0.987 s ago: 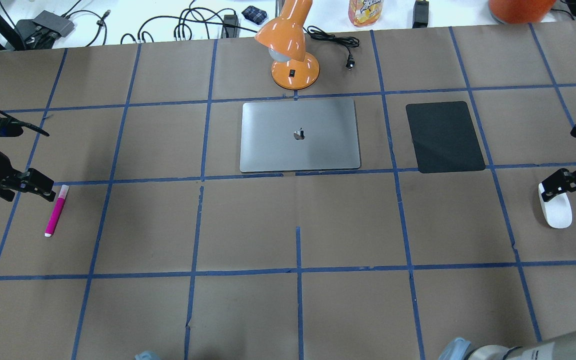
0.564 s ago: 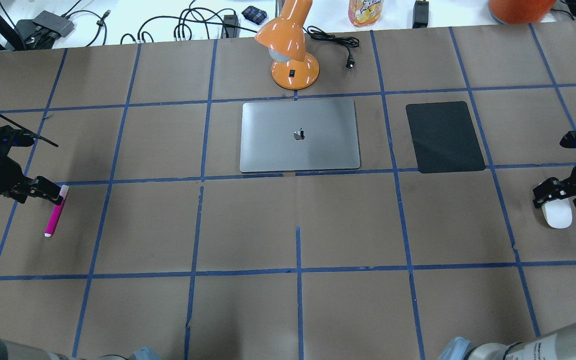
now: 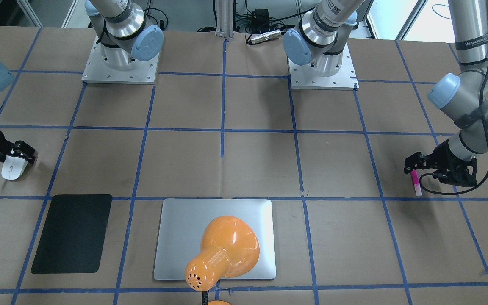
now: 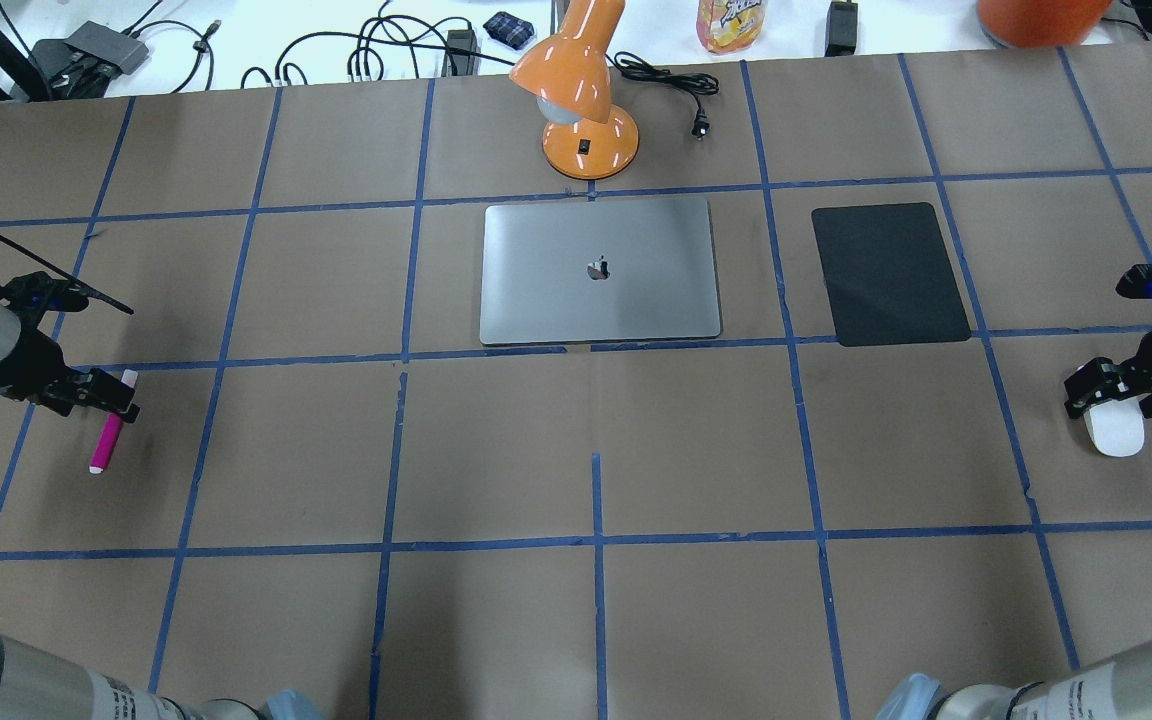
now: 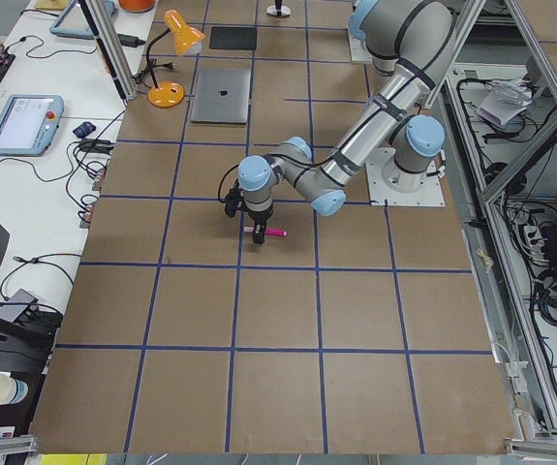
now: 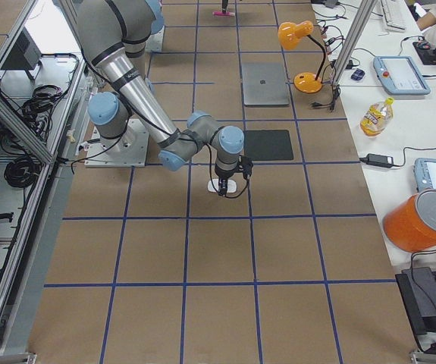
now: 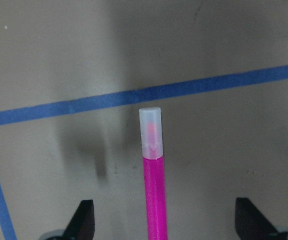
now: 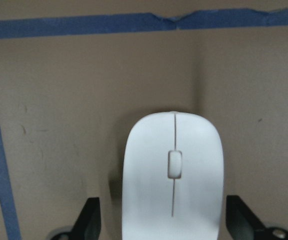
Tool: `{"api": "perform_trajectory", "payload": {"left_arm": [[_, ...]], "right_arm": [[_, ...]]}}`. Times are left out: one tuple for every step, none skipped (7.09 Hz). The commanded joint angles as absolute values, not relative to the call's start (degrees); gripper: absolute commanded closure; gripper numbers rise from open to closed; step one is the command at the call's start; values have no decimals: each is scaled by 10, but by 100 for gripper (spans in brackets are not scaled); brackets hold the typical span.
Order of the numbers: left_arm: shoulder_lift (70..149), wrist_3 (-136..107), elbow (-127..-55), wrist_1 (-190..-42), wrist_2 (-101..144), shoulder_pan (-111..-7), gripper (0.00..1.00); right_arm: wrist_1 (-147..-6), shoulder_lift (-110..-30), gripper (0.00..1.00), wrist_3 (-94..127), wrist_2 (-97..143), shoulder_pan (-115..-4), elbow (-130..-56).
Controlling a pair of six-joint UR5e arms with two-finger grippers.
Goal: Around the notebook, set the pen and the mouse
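The pink pen (image 4: 104, 443) lies at the table's left end, its pale cap (image 7: 150, 131) pointing away. My left gripper (image 4: 112, 398) is low over the pen's cap half and open. In the left wrist view the fingers (image 7: 82, 218) stand wide on either side of the pen (image 7: 155, 200). The white mouse (image 4: 1116, 431) rests at the right end. My right gripper (image 4: 1104, 393) is open over its far part, fingers (image 8: 89, 216) flanking the mouse (image 8: 173, 170) without touching. The silver notebook (image 4: 598, 270) lies closed at centre back, far from both.
An orange desk lamp (image 4: 578, 100) stands just behind the notebook, its head hiding part of the notebook (image 3: 176, 237) in the front-facing view. A black mat (image 4: 889, 273) lies to the notebook's right. Cables and a bottle (image 4: 731, 22) sit on the white bench beyond.
Both grippers have come inward and down. The left now straddles the pen's cap half, the right straddles the mouse. Pen and mouse have not moved.
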State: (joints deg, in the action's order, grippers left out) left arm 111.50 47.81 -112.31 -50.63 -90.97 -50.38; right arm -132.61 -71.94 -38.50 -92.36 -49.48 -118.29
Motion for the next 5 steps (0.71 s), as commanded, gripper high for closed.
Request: {"api": "perform_trajectory", "payload": {"left_arm": [[1122, 478, -1124, -505, -910, -498, 29], [1122, 475, -1123, -505, -910, -499, 41], [1123, 475, -1122, -505, -910, -499, 58], [1123, 473, -1122, -505, -910, -499, 73], [1123, 471, -1121, -507, -909, -499, 100]], "right_arm": [[-1328, -719, 60, -385, -924, -495, -1183], [-1328, -720, 61, -385, -924, -495, -1182], [-1318, -725, 61, -381, -925, -495, -1173], [-1304, -738, 61, -379, -924, -501, -1150], [-1243, -745, 60, -365, -919, -518, -1102]]}}
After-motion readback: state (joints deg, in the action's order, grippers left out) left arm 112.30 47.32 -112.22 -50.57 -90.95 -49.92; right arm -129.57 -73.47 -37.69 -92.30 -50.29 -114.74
